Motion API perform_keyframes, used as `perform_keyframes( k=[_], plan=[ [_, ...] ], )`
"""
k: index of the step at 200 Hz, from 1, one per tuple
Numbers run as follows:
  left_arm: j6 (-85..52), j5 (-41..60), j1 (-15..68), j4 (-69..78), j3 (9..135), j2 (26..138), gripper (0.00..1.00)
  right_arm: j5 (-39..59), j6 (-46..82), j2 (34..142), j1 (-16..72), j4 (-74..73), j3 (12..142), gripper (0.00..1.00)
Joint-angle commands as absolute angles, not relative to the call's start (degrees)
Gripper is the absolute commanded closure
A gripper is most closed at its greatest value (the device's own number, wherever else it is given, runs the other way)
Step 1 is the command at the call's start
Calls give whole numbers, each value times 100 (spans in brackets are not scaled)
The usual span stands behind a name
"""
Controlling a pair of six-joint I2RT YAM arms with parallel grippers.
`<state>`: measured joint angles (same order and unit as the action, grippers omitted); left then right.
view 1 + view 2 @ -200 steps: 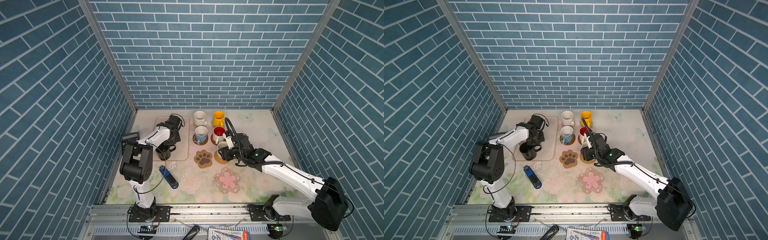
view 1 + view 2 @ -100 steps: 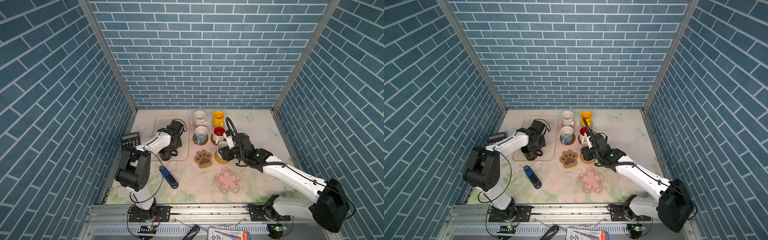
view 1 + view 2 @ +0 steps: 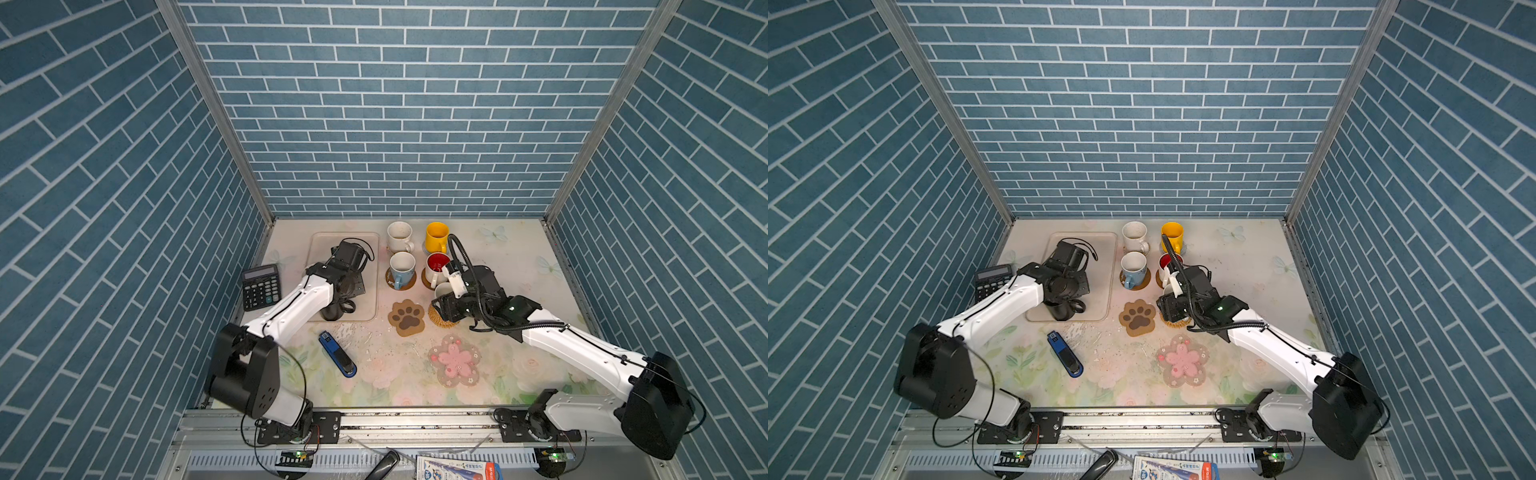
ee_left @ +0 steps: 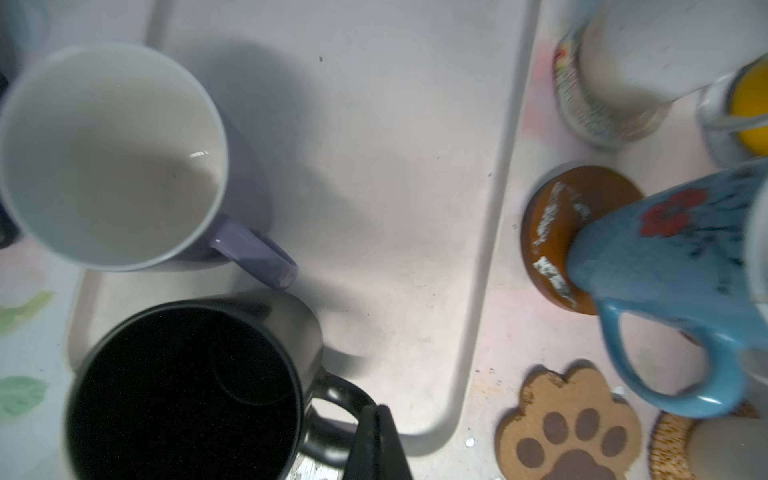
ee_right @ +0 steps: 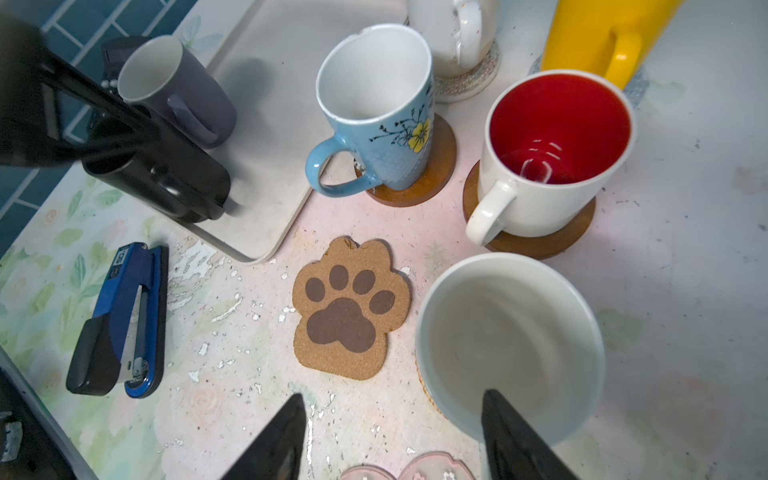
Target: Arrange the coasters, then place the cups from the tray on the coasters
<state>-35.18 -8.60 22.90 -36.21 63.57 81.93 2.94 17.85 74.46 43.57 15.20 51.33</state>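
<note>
The left gripper [image 4: 376, 415] is reaching down into the near end of the beige tray [image 3: 368, 249]. Its fingers are pressing together with no gap showing, and their tips are sitting at the outer bend of the handle of the black mug [image 4: 183, 395]. Whether the handle is pinched between them cannot be told. The black mug is standing upright on the tray floor, mouth up, its handle pointing right toward the paw-shaped coaster [image 3: 408, 318]. Beside it in the tray, the lavender mug [image 4: 112, 158] is also standing upright, its handle angling toward the tray corner nearest the paw-shaped coaster. The tray's long axis is running from far to near in both top views.

The right gripper [image 5: 392, 395] is hanging over the cream cup [image 5: 507, 340] with its fingers spread wide. One is lying over the cup's near rim and the other is standing clear outside it, so they are gripping nothing. The cream cup is sitting upright on the tan rattan coaster [image 3: 440, 323], just right of the paw-shaped coaster; its handle is hidden.

Farther back, four mugs are standing upright on coasters:
- the light blue mug [image 5: 374, 112] on a brown disc [image 5: 432, 174]
- the white mug with the red inside [image 5: 557, 153] on a second brown disc [image 5: 540, 245]
- the speckled white mug [image 3: 399, 235] on the white woven coaster [image 5: 469, 83]
- the yellow mug [image 3: 436, 235] on the light blue woven coaster [image 5: 636, 87]

Their handles are pointing roughly toward the near edge. The paw-shaped coaster is lying bare, toes pointing to the far wall, and the pink flower coaster [image 3: 455, 359] is lying bare nearer the front.
</note>
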Motion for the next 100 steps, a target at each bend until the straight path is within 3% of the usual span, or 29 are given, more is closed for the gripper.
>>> perform_keyframes(
  k=[1, 27, 67, 100],
  plan=[
    [-3467, -1111, 2302, -3996, 6574, 7607, 84, 676, 1423, 7848, 4444, 1630, 5709, 30],
    [-3393, -1231, 2251, -4328, 6680, 7020, 53, 933, 1122, 8452, 4589, 1856, 6341, 26],
    [-3409, -1251, 2131, -4443, 6321, 6080, 16, 1546, 606, 9583, 4792, 2236, 7502, 25],
    [-3327, -1427, 2096, -4624, 5877, 5449, 1, 1843, 9, 10527, 5022, 2644, 8598, 23]
  ],
)
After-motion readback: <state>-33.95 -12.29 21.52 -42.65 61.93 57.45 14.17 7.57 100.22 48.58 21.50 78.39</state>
